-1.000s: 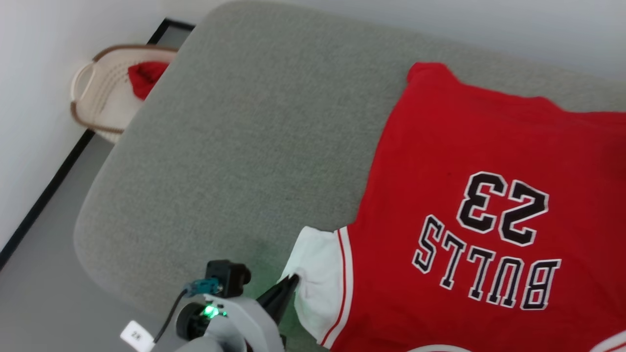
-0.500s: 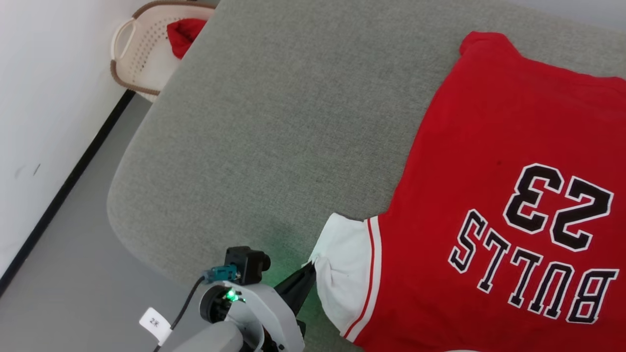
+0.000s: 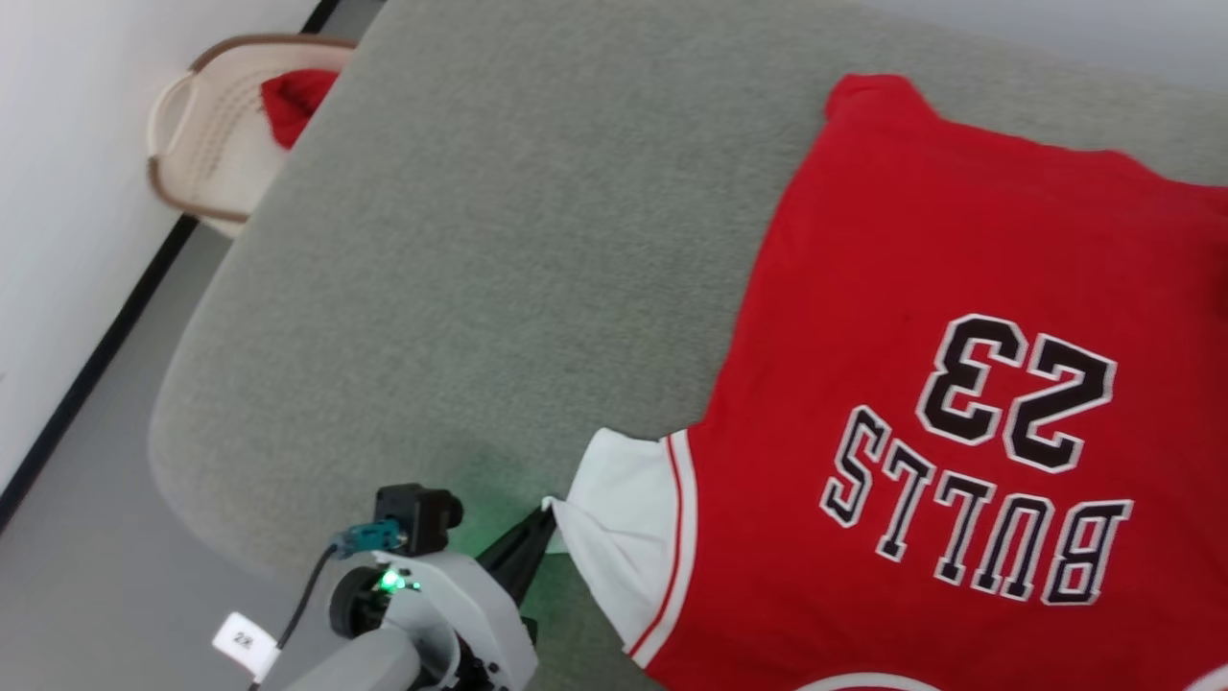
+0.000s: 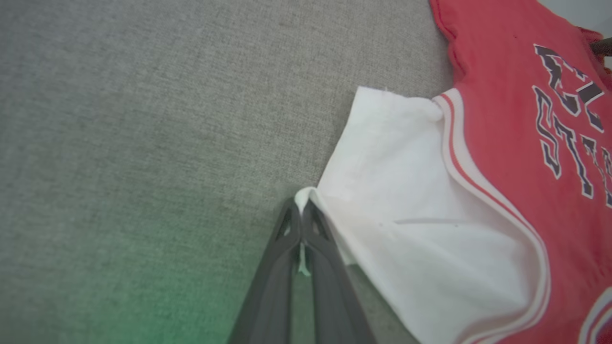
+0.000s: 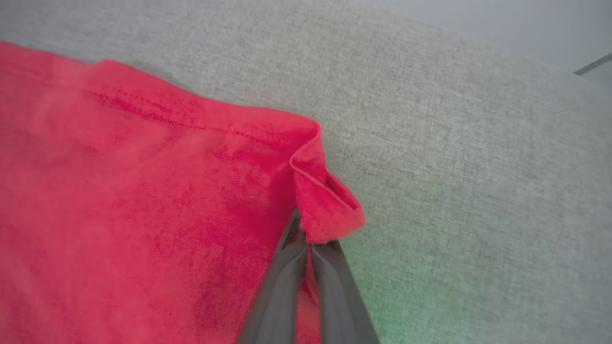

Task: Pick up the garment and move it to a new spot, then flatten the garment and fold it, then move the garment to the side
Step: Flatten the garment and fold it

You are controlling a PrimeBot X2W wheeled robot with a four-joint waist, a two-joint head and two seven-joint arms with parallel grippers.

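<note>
My left gripper (image 4: pixel 301 210) is closed tight on the edge of the white sleeve (image 4: pixel 406 191), low in the left wrist frame. My right gripper (image 5: pixel 308 236) is pinched on a folded red corner of the garment (image 3: pixel 911 240). A second ago my left already held that sleeve; my right was still open. The garment lies spread, lettering upside down, across the right of the head frame on the grey surface (image 3: pixel 480 240). At upper left, a basket (image 3: pixel 197 154) holds a red cloth bundle (image 3: pixel 288 101).
</note>
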